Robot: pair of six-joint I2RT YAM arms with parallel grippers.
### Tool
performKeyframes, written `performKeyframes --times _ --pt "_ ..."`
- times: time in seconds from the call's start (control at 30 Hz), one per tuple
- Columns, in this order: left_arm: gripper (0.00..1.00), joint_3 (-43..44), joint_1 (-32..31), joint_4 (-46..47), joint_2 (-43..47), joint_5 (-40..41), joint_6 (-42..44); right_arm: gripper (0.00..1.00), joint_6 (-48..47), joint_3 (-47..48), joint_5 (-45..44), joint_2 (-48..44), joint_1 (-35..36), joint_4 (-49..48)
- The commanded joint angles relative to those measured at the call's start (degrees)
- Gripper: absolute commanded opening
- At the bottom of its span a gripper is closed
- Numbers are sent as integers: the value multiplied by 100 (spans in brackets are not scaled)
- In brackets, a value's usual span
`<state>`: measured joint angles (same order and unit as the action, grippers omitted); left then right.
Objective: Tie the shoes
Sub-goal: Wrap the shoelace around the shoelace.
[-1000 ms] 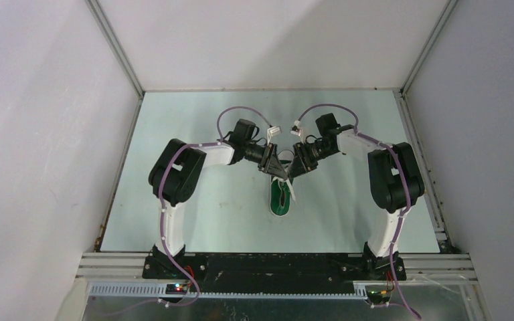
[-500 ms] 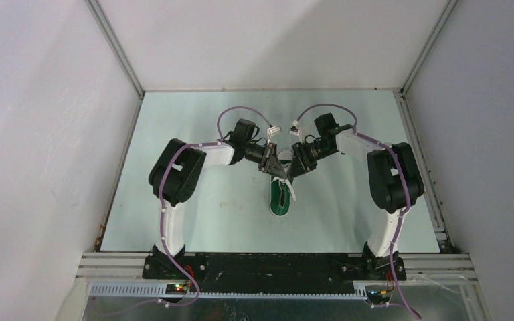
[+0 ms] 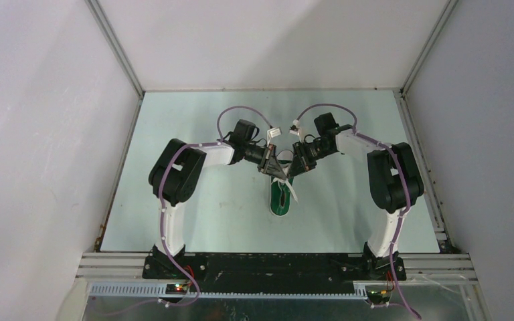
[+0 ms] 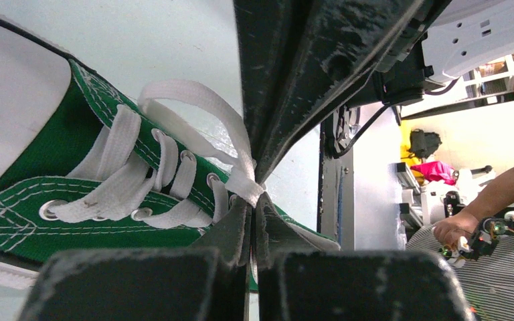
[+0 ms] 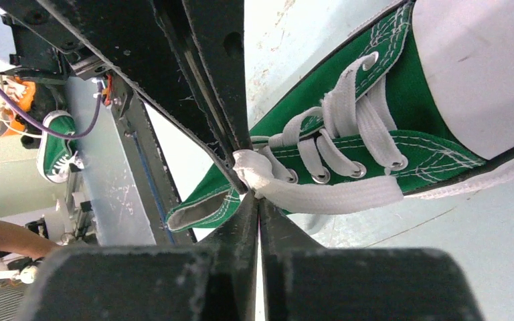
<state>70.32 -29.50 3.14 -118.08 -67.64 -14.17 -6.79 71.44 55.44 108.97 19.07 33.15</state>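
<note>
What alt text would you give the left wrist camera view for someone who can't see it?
The left gripper has its fingers closed on a loop of white lace, just above the eyelets of a green sneaker on a pale table. The right gripper brings its dark fingers in from the top, meeting the lace at the same spot.

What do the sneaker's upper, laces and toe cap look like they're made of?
The upper: green woven canvas, matte, judging by its cloth texture and white stitching. The laces: flat white woven fabric, probably cotton or polyester. The toe cap: smooth, even white with no weave, likely rubber.
</note>
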Motion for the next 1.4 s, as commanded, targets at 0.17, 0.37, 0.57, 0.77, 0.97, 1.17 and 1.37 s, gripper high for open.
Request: performKeyframes --times 0.17,0.37,0.57,0.77,0.97,1.17,1.37 --pt "0 148 -21 -86 177 230 265 0 -30 195 264 -340 14 52" --pt "0 192 -21 -227 190 349 389 1 -115 190 230 -427 -49 168" --pt "0 125 16 -103 174 208 330 10 -327 195 144 -517 -254 390" --pt "0 91 32 240 133 156 69 10 -300 164 216 -431 -192 342" --pt "0 -65 32 622 141 108 -168 7 -268 97 -659 -339 -162 297" --pt "0 -181 32 769 203 41 -221 7 -128 174 -913 -98 -95 25" --pt "0 -212 32 846 178 -11 -260 8 -125 308 -721 97 109 -54"
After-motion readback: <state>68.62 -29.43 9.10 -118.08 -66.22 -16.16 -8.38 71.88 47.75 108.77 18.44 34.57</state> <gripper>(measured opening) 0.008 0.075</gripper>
